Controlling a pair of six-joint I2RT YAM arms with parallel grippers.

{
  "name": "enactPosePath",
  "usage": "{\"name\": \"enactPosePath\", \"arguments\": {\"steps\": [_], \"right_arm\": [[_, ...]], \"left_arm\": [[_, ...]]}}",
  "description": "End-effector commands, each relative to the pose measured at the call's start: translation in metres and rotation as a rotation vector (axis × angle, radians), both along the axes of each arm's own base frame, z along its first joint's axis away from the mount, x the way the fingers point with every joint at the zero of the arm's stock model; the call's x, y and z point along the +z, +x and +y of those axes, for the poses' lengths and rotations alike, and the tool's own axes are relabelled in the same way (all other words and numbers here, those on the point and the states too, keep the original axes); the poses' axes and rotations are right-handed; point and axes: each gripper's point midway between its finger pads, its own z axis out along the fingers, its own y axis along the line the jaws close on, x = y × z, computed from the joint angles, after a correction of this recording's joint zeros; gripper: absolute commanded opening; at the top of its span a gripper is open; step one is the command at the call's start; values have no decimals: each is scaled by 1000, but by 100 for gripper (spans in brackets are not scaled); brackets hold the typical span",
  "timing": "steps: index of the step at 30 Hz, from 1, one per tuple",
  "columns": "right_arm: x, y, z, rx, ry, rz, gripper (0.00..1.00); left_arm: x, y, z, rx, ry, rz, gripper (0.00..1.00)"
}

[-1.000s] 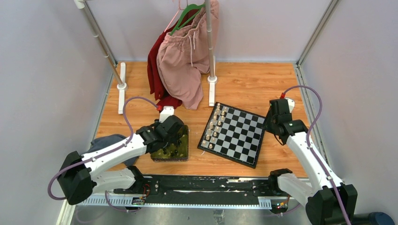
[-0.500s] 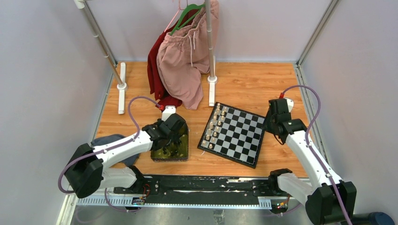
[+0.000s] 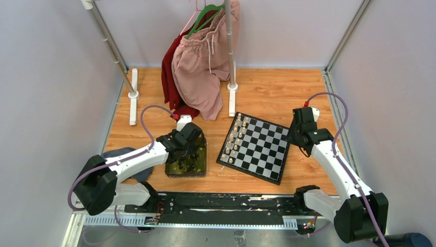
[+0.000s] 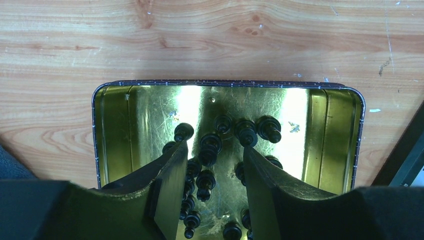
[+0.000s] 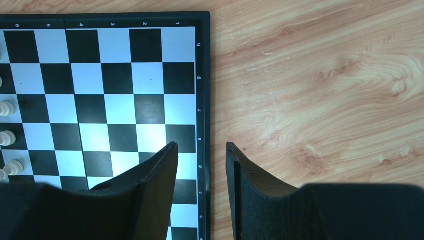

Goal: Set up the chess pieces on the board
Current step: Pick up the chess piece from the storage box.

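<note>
Several black chess pieces (image 4: 210, 145) lie jumbled in a shiny yellow-green tray (image 4: 115, 125), which sits left of the board (image 3: 257, 146) in the top view. My left gripper (image 4: 214, 146) is down in the tray, open, its fingers straddling a few pieces without pinching any. My right gripper (image 5: 201, 145) is open and empty, and hovers over the board's (image 5: 105, 80) right border, half over the wood. Cream pieces (image 3: 236, 136) stand in two rows along the board's left side. No black piece shows on the board.
Pink and red clothes (image 3: 203, 62) hang from a rack at the back, with one white foot (image 3: 232, 98) just behind the board's left corner and the other far to the left. A dark blue cloth (image 3: 115, 154) lies under the left arm. A black rail (image 3: 216, 203) runs along the near edge.
The left arm has reached a little further over the tray and its jaws have narrowed slightly. The right gripper has shifted slightly at the board's right edge.
</note>
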Motion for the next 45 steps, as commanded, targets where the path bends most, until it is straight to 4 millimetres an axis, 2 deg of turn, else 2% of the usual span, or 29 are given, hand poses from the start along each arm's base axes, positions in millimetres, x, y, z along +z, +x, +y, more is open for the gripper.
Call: {"name": "enactPosePath", "arguments": {"steps": [1, 14, 20, 45], "right_arm": [[1, 2, 1, 21, -25, 1, 45], [-3, 4, 2, 24, -20, 5, 45], [-3, 5, 4, 25, -13, 0, 45], [-6, 7, 3, 25, -21, 10, 45]], "left_arm": [[-4, 1, 4, 10, 2, 5, 50], [4, -10, 4, -11, -36, 22, 49], [0, -12, 6, -11, -27, 30, 47], [-8, -1, 2, -9, 1, 22, 40]]}}
